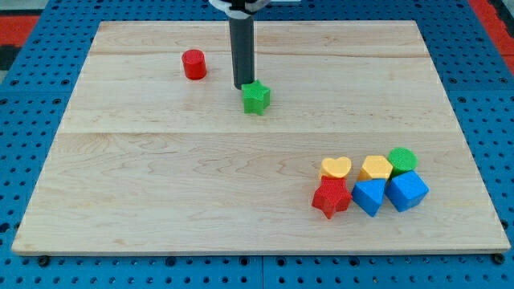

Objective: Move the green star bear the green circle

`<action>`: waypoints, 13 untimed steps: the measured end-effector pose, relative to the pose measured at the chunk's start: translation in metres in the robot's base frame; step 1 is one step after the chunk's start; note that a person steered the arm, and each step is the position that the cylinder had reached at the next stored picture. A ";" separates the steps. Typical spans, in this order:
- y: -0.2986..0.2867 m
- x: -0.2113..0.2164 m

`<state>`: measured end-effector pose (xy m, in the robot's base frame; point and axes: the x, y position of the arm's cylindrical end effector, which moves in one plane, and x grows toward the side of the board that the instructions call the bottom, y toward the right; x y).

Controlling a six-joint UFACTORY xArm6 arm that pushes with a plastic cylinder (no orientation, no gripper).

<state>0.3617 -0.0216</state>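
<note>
green star (256,97) mid-board, green circle (402,159) lower right

My tip (242,86) just above-left of star (255,97)

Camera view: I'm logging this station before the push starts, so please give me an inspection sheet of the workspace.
Surface: wooden board, flat, on a blue pegboard.
Job's things: green star upper middle; green circle far off at lower right.
Clutter: red cylinder upper left; yellow heart, yellow block, red star, two blue blocks clustered by the green circle.
Grippers: none; my tip at the star's upper-left edge.
Cables: nothing seen.
Surroundings: red patches at the top corners.
</note>
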 end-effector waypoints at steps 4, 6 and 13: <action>-0.001 0.119; -0.028 0.074; 0.118 0.067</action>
